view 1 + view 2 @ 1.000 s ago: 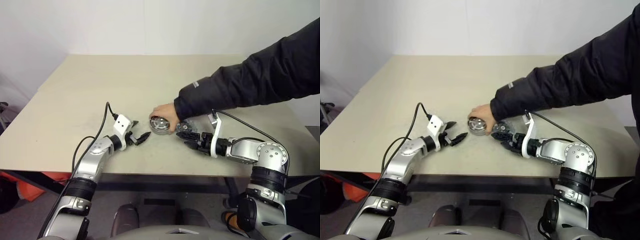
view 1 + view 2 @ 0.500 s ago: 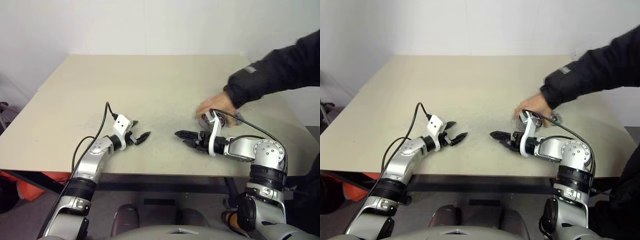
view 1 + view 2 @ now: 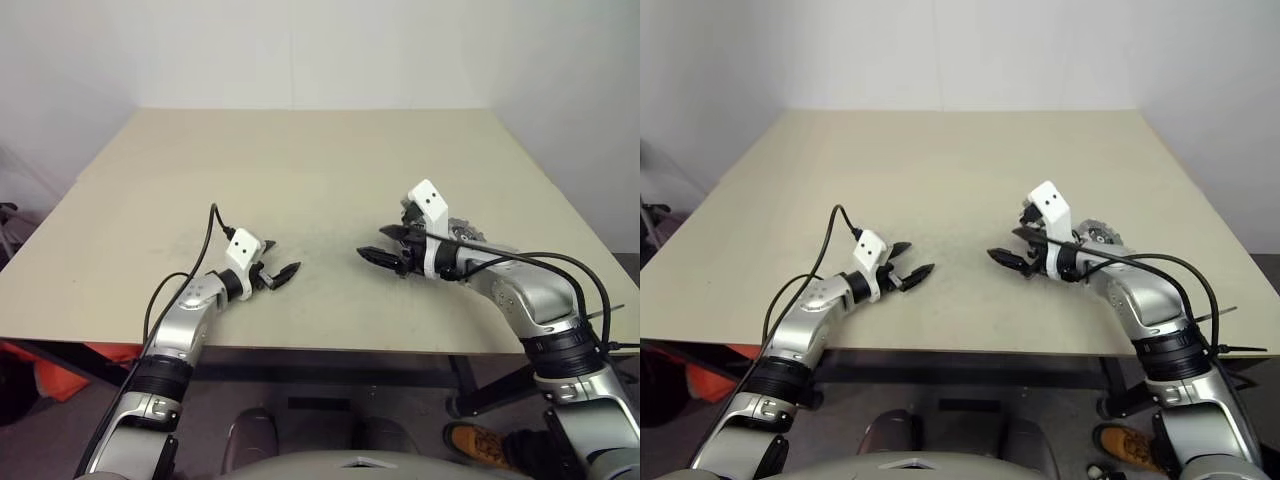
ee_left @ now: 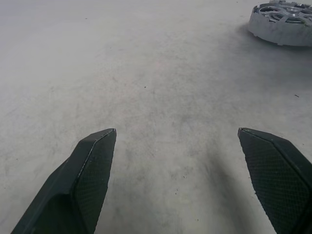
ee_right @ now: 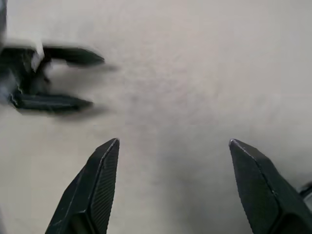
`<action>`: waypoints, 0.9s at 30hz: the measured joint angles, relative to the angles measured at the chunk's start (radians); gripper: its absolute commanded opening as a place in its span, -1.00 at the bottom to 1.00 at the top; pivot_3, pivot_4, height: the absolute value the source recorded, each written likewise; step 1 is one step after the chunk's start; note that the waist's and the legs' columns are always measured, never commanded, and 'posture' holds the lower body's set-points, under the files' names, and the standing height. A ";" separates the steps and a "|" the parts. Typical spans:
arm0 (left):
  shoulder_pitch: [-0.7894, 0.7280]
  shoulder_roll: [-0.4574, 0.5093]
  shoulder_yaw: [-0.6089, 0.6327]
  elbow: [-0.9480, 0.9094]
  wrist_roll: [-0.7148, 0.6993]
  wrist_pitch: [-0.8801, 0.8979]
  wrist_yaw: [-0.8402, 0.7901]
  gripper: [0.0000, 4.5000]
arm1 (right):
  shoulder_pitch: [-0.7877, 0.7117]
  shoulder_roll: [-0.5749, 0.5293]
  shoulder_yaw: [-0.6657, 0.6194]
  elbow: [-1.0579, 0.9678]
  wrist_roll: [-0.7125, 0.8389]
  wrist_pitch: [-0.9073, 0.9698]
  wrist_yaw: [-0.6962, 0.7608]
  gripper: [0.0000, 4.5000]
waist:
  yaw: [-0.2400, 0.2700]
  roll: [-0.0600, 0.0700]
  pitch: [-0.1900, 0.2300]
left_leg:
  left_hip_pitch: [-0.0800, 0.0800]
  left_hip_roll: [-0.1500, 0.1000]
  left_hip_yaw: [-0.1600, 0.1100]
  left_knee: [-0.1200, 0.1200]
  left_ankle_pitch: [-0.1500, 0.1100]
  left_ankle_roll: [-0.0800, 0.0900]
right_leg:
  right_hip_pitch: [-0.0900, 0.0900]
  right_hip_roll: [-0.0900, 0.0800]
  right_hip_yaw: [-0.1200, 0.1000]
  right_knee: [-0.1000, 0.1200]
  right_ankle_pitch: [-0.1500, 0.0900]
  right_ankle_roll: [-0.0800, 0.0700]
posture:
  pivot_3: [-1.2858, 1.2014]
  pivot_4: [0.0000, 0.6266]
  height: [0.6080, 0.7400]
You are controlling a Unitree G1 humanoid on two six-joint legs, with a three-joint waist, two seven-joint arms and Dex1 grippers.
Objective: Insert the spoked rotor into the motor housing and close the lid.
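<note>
Two grippers, both wide open, both empty. The left gripper point(image 3: 283, 272) hangs low over the desk point(image 3: 300, 160) near its front edge, with bare desk between its fingers in the left wrist view, and touches nothing. The right gripper point(image 3: 385, 243) sits a bit higher, rolled so one finger is above the other. It points in toward the left gripper and also touches nothing.

The task thing I can place is a silver-grey wheel with spokes and dark gaps, which I take for the spoked rotor point(image 4: 282, 22). It lies flat on the desk on the right side, just beside the right wrist and partly hidden behind that arm in the head views. It is well apart from the left gripper.

Step in hand, my read: the pick hasn't started, so get a gripper onto the rotor. The right gripper is closer but aimed away from it, with its fingertips already past it. I'd pull that arm back and swing the wrist round first, so the forearm and cable don't sweep the wheel. Then I'd come down from above with the jaws kept wide, straddle the rim across the full width, and close evenly so it lifts flat. Pinching a spoke would probably tilt it. The motor housing needs locating before I lift.
</note>
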 measured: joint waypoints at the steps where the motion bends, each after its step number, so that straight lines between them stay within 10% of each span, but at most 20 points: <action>1: -0.001 -0.001 0.000 0.000 0.000 -0.001 0.000 0.89 | -0.016 -0.025 0.020 0.030 -0.052 -0.073 0.032 0.80 | 0.000 0.000 0.000 | -0.001 0.000 0.000 0.000 0.000 0.000 | 0.000 0.000 0.000 0.000 0.001 -0.001 | 0.03 -1.00 1.00; 14: -0.004 -0.009 0.001 0.002 0.001 -0.009 0.017 0.89 | -0.224 -0.188 0.155 0.557 -0.444 -0.673 0.422 0.80 | -0.007 0.000 0.000 | -0.005 0.001 0.000 0.010 -0.009 0.015 | 0.000 0.000 -0.001 0.001 0.004 -0.008 | 0.03 -1.00 1.00; 27: 0.030 -0.016 0.002 -0.005 0.001 -0.019 0.033 0.89 | -0.331 -0.126 0.171 0.853 -0.599 -0.892 0.506 0.80 | -0.011 0.000 0.000 | -0.004 0.001 0.000 0.023 -0.011 0.018 | 0.000 -0.001 0.000 0.013 0.004 -0.008 | 0.03 -1.00 1.00</action>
